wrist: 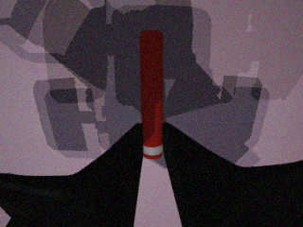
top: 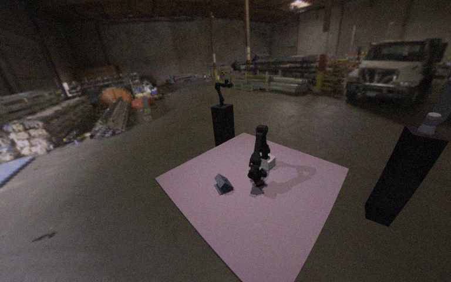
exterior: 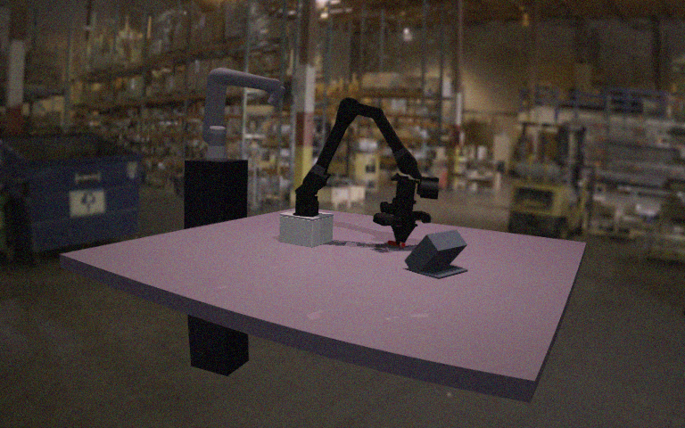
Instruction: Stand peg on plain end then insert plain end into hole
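The red peg (wrist: 151, 80) lies flat on the table, its white band at the lower end in the wrist view and its plain end pointing up the picture. In the exterior view only small red bits of it show at the fingertips. My gripper (wrist: 151, 129) (exterior: 400, 243) (top: 259, 184) points down and is shut on the peg near its banded end, at table height. The grey sloped panel (top: 224, 183) (exterior: 435, 251) stands on a thin base a short way from the gripper. Its hole shows only as a small dark spot in the top view.
The arm's white base block (top: 269, 163) (exterior: 306, 229) stands on the pink table (top: 266, 225) (exterior: 302, 282) behind the gripper. Two dark pedestals (top: 223, 124) (top: 399, 179) carrying other arms stand off the table's edges.
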